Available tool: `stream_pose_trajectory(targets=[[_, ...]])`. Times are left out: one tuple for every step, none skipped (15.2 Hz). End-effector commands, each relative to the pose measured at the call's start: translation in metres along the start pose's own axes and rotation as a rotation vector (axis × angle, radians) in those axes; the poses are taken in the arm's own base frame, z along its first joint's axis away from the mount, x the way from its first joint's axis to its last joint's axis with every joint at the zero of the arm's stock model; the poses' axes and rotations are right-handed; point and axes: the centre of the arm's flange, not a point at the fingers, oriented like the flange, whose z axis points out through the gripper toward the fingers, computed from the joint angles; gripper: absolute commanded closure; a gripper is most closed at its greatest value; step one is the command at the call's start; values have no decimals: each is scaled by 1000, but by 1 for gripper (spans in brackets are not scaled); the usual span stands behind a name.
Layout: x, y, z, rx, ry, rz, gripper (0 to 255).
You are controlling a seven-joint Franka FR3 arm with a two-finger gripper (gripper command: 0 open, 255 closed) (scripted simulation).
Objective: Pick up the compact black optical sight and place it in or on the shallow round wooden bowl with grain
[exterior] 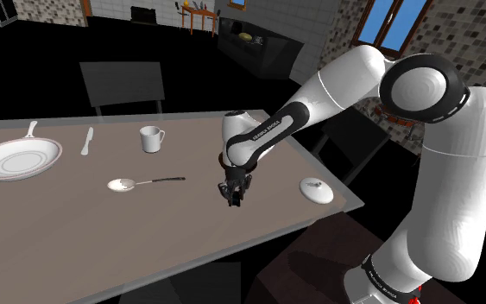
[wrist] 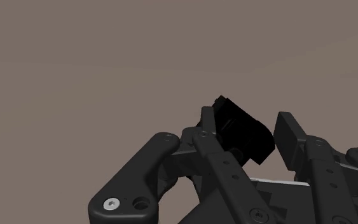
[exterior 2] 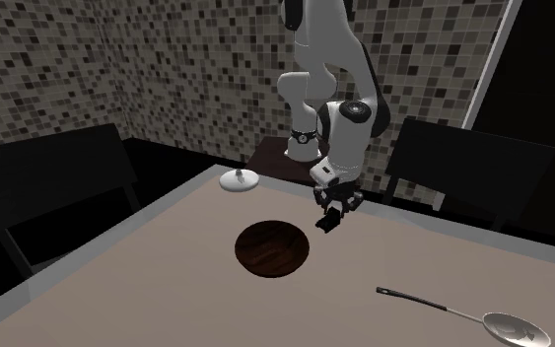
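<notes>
My black gripper (exterior: 233, 197) is shut on the compact black optical sight (wrist: 241, 130), which sits tilted between the two fingers (wrist: 290, 131). In the second exterior view the gripper (exterior 2: 327, 219) hangs a little above the table with the sight (exterior 2: 324, 223) at its tips. It is just beyond the dark wooden bowl (exterior 2: 273, 247) and toward that view's right. The bowl lies flat on the tabletop with nothing in it. Under the gripper (wrist: 247, 124) the wrist view shows bare brown tabletop.
On the table (exterior: 77, 224) are a white pan (exterior: 16, 159), a knife (exterior: 86, 141), a white mug (exterior: 151, 138), a spoon (exterior: 137, 183) and a small white lidded dish (exterior: 316, 189) near the edge. Dark chairs (exterior 2: 53, 187) stand around the table.
</notes>
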Motion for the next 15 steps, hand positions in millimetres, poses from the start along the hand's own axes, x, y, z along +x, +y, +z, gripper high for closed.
stream_pose_trajectory(targets=[[0, 0, 0, 0, 0, 0, 255], [0, 0, 0, 0, 0, 0, 255], [0, 0, 0, 0, 0, 0, 255], [0, 0, 0, 0, 0, 0, 255], [0, 0, 0, 0, 0, 0, 255], [-1, 0, -5, 0, 0, 0, 255], [-2, 0, -10, 0, 0, 0, 255], [-4, 1, -15, 0, 0, 0, 255], [-5, 1, -21, 0, 0, 0, 255], [-6, 1, -26, 0, 0, 0, 255], [-7, 1, -31, 0, 0, 0, 255], [-8, 1, -36, 0, 0, 0, 255], [-10, 2, -41, 0, 0, 0, 255], [-11, 2, -46, 0, 0, 0, 255], [-12, 2, -51, 0, 0, 0, 255]])
